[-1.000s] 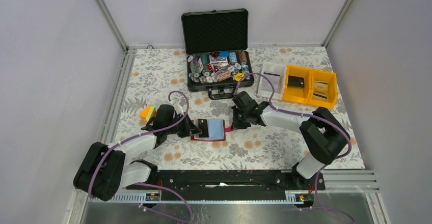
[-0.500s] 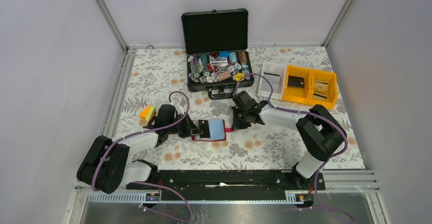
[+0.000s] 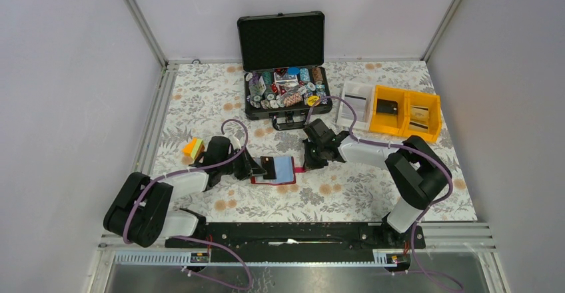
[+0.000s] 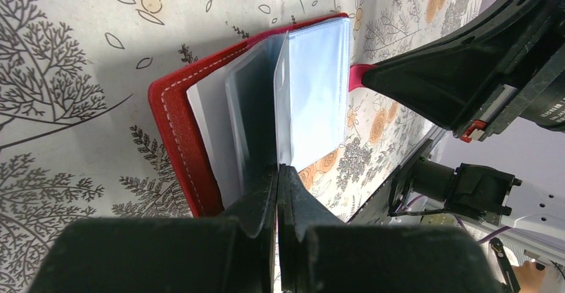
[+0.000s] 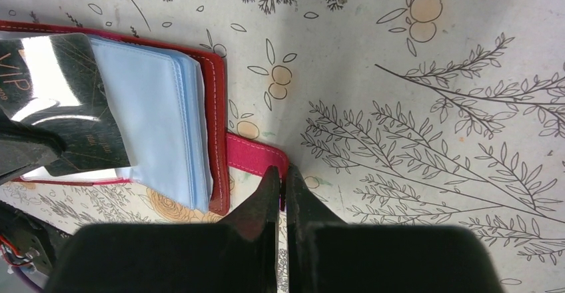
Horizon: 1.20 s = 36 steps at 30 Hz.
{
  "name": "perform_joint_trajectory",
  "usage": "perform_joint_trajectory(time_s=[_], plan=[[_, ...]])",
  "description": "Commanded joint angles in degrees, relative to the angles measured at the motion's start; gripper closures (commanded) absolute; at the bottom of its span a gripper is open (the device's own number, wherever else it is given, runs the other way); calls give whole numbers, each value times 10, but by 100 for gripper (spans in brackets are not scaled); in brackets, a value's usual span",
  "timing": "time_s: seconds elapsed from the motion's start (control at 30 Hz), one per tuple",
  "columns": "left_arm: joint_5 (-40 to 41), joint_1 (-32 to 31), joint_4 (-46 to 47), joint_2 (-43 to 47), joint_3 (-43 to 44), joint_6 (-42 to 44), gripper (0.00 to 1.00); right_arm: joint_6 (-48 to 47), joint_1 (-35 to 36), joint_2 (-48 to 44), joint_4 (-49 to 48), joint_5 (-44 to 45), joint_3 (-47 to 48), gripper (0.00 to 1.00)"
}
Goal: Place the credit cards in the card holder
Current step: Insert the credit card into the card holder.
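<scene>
Where gold letters spell "VIP" on a dark card [image 5: 60, 106], the left pincer [image 4: 277, 170] is clamped on that card's edge and holds it over the pale clear sleeves [image 5: 156, 106] of the open red holder [image 5: 218, 120]. The holder lies on the tabletop [image 3: 346, 193] midway between the side edges and nearer the near edge; finer print under the letters is too small to read. The right pincer [image 5: 280, 173] has its fingers together, with the tips at the end of the holder's tab [image 5: 253, 156], though I cannot tell whether they pinch it. At the far edge stand an open black case [image 3: 283, 40] of chips [image 3: 283, 86], a white tray [image 3: 353, 106] and yellow bins [image 3: 406, 113], and a small coloured block [image 3: 193, 148] lies toward the left edge.
</scene>
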<state>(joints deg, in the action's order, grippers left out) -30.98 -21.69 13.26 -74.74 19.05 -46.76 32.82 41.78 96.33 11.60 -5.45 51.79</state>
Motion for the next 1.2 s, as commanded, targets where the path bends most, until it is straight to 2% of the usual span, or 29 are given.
perform_joint_trajectory(time_s=[0.0,0.57,0.77,1.17], plan=[[-6,1,20,-6,1,-2,100,4,-2,10,3,-3,23,100],[-25,1,-15,3,3,-46,100,13,-4,23,4,10,30,100],[-6,1,-40,20,-1,-57,100,13,-4,25,10,15,32,100],[24,1,-31,54,-24,-86,100,12,-4,31,15,16,34,100]])
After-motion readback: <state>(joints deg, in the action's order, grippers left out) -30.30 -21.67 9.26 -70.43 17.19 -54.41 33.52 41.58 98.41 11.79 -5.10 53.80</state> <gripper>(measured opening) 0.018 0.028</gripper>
